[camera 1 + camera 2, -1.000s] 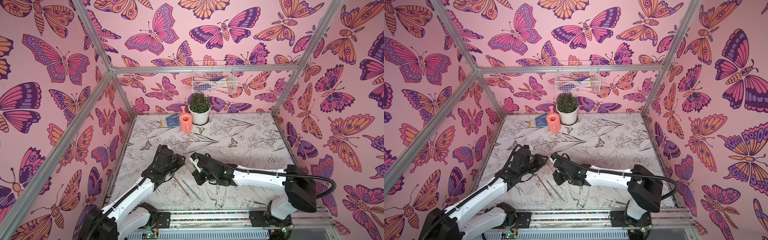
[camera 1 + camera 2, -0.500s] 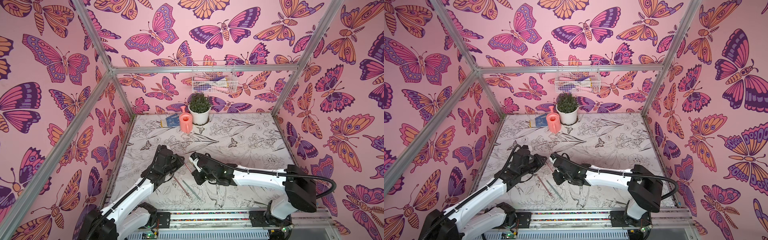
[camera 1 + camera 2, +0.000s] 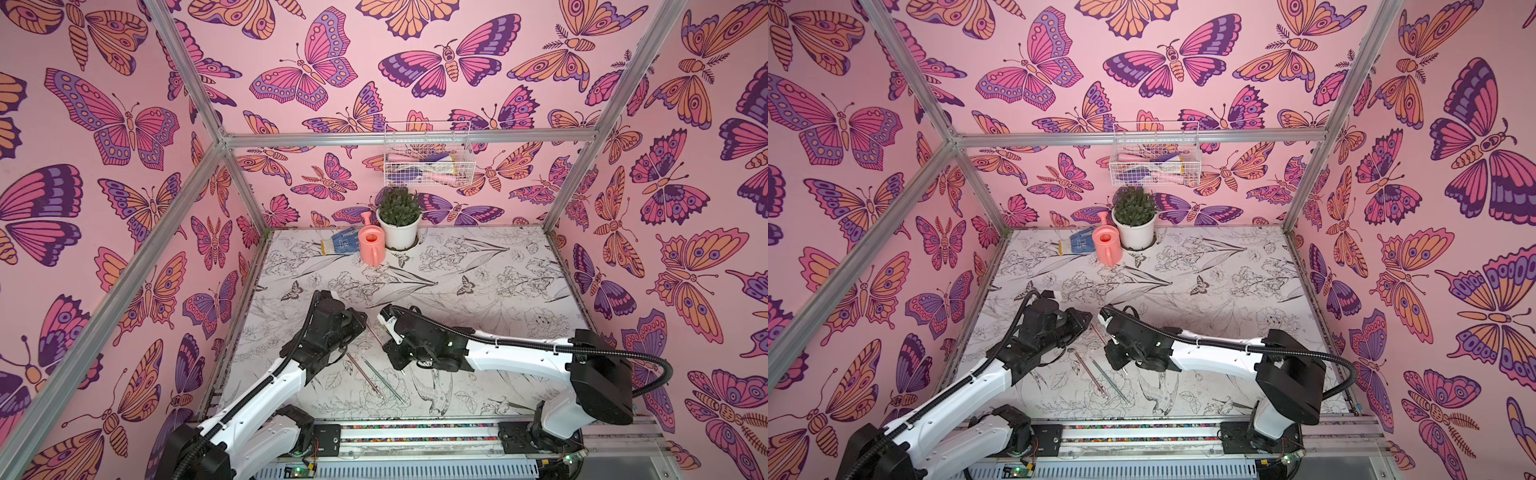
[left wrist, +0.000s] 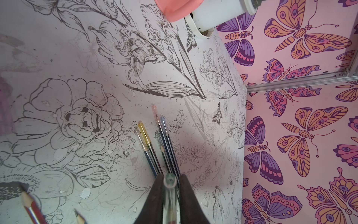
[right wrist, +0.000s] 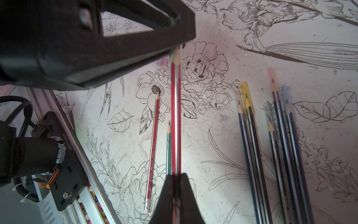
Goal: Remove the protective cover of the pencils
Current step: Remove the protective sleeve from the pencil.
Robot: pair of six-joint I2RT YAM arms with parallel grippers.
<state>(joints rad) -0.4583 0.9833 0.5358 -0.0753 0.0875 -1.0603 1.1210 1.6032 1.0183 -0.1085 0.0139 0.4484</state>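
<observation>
Bench point(image 3: 490, 291) — a flat matte sheet printed with black line-drawn flowers, lower centre in both top views. The left arm point(image 3: 266, 386) and right arm point(image 3: 519, 357), white shells with black wrists, meet tip to tip over it; their pose is nearly unchanged from one second earlier. The right fingers point(image 5: 187, 194) pinch a slim red pencil point(image 5: 176, 116). The left fingers point(image 4: 155, 197) are closing around the clear tubular cover point(image 4: 170, 186) on its tip. On the bench lie a bare red-striped pencil point(image 5: 153, 155) and a teal pencil point(image 5: 169, 147) at lower centre — dark capped pencils point(image 5: 271, 145) at right.
</observation>
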